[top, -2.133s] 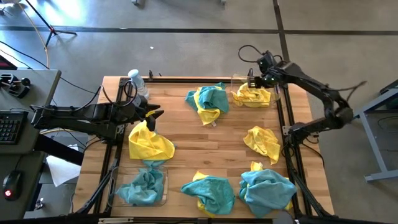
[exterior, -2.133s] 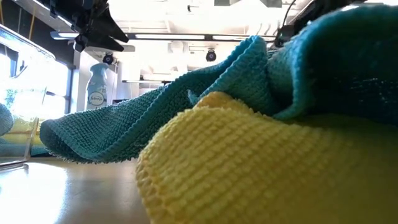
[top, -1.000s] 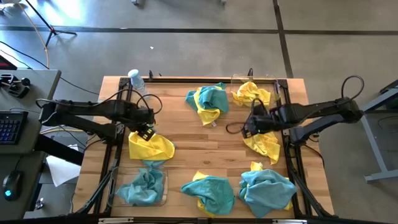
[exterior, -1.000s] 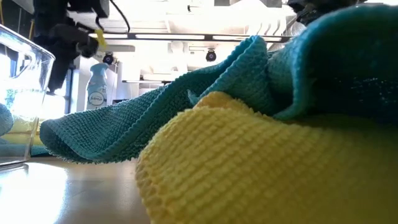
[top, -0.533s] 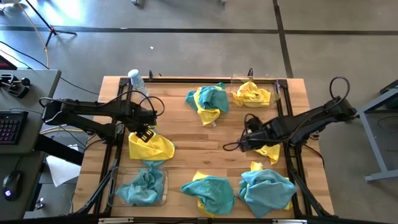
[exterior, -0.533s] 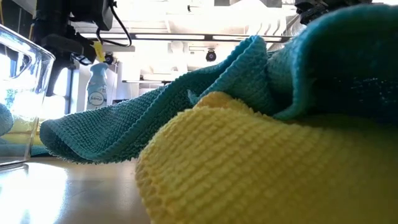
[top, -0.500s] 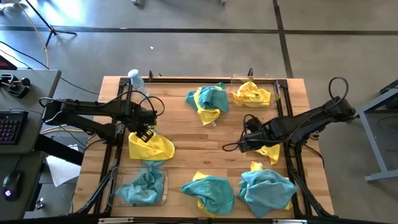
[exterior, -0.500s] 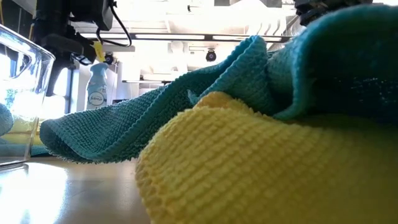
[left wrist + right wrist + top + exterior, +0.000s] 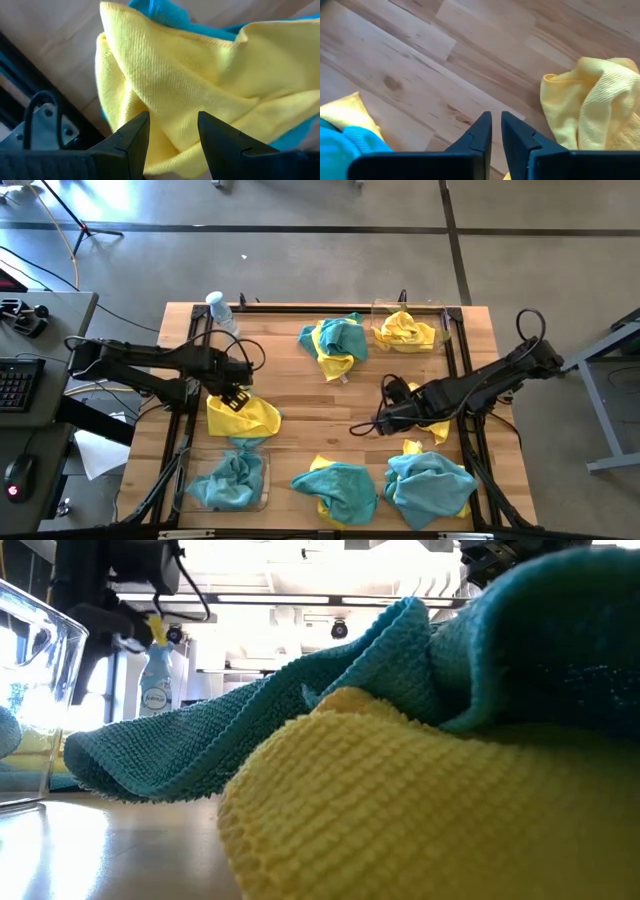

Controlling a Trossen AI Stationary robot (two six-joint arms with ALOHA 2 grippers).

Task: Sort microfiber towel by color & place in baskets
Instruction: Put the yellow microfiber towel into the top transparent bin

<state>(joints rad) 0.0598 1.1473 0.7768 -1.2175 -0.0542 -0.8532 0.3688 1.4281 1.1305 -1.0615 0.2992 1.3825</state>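
- Pale wood planks make up the table (image 9: pixel 300 395), which carries every towel and both baskets.
- Two dark arms reach in from the table's left and right sides.
- At the near right corner lies a big teal towel (image 9: pixel 432 488) over a bit of yellow; left of it sits a teal-over-yellow heap (image 9: pixel 336 490).
- Toward the far edge lies a mixed teal and yellow bundle (image 9: pixel 335 345).
- The near-left basket (image 9: pixel 226 483) holds a crumpled teal towel (image 9: pixel 228 478); the far-right basket (image 9: pixel 409 329) holds a yellow towel (image 9: pixel 405 331).
- On the left side lies a flat yellow towel (image 9: pixel 243 415), a teal edge showing under it.
- By the right edge lies a yellow towel (image 9: pixel 433 423), partly under the right arm.
- The left gripper (image 9: pixel 173 131) hovers low over the flat yellow towel, fingers apart and holding nothing.
- The right gripper (image 9: pixel 495 129) is over bare wood just beside the right-edge yellow towel, its fingers nearly together with nothing between them.
- A small spray bottle (image 9: pixel 218 310) stands at the far left corner.
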